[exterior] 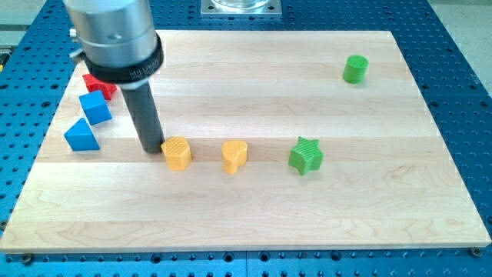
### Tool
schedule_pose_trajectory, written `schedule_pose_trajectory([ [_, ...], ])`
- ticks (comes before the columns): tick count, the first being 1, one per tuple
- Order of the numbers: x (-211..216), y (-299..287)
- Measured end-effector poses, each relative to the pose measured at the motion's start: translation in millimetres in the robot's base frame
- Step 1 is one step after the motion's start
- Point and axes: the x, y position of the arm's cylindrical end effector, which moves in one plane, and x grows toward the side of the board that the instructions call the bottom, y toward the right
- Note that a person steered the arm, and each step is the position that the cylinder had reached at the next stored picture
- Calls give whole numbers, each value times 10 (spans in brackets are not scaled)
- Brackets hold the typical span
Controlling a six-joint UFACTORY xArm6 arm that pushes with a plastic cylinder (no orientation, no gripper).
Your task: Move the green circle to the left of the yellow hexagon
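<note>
Blocks lie scattered over a pale wooden board in the single camera view. My tip, the lower end of a straight dark rod with nothing to open or close and nothing held, rests on the board just beside the left face of the yellow plastic hexagon block, apparently touching it or nearly so. The green plastic circle block stands well apart, near the view's top right corner, upright and alone. Since the tip sits far from the circle, I judge the circle has not yet been pushed. Between them along the row are a yellow heart-like block and a green star block, which a push path would have to avoid. Two blue blocks and a partly hidden red block sit at the view's left.
</note>
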Motion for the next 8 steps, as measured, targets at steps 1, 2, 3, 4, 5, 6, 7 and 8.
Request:
schedule_pose_trajectory([
  [1,-335,188],
  [2,-766,1264],
  [3,-751,2693],
  [4,-1109,3844],
  [5,-1745,4011],
  [6,-1314,3014],
  [7,-642,1982],
  [8,-433,887],
])
